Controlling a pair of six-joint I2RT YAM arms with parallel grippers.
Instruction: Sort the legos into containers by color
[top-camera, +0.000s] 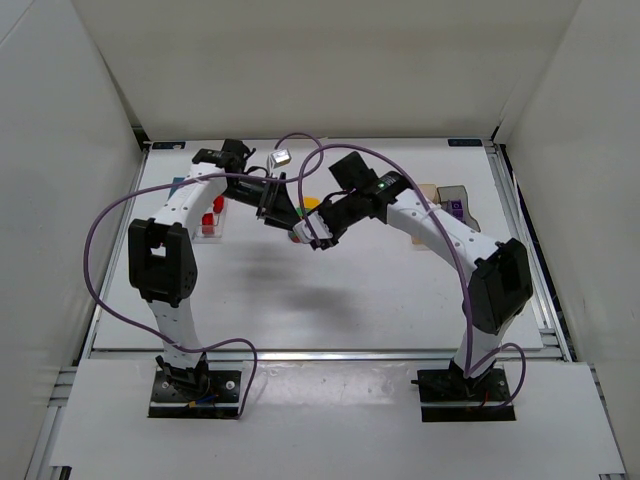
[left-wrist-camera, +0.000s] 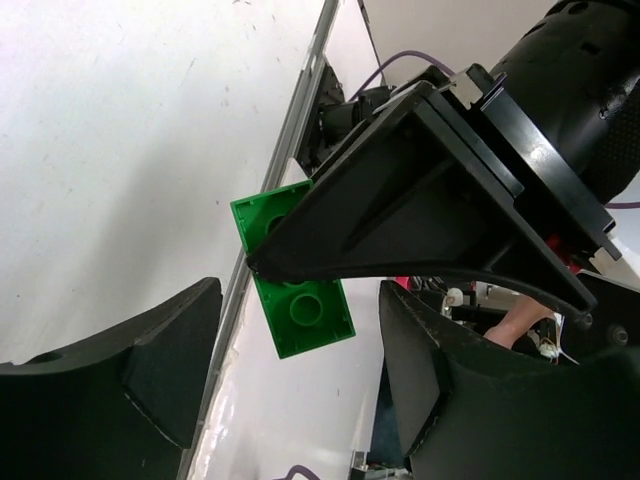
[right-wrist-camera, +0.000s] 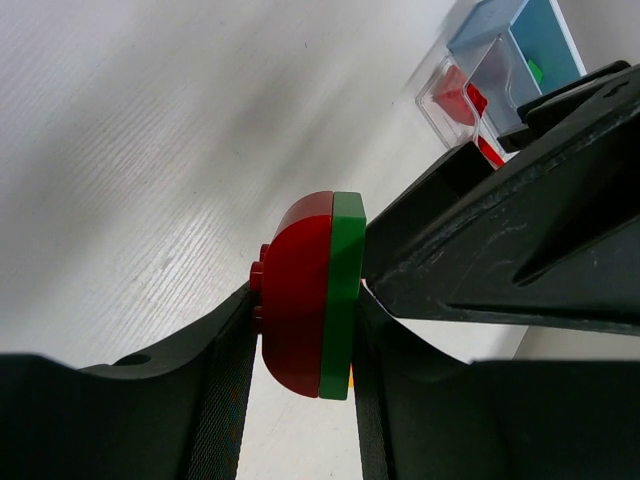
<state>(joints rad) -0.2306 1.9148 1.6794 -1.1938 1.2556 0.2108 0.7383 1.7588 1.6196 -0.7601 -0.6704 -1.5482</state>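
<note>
Red-green stack (right-wrist-camera: 308, 295): clamped by right gripper (right-wrist-camera: 305, 335), frame centre.
Left gripper (left-wrist-camera: 298, 335): fingers wide, flanking green brick (left-wrist-camera: 305, 312).
Risk: a skewed pull likely drops both.

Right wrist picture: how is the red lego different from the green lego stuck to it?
The red lego is red and looks thick; the green lego is green and shows only a thin edge. The red lego shows small studs on its left side; the green lego shows none here. Red sits left, green right. Both are pressed together, clamped between the fingers of the right gripper.
</note>
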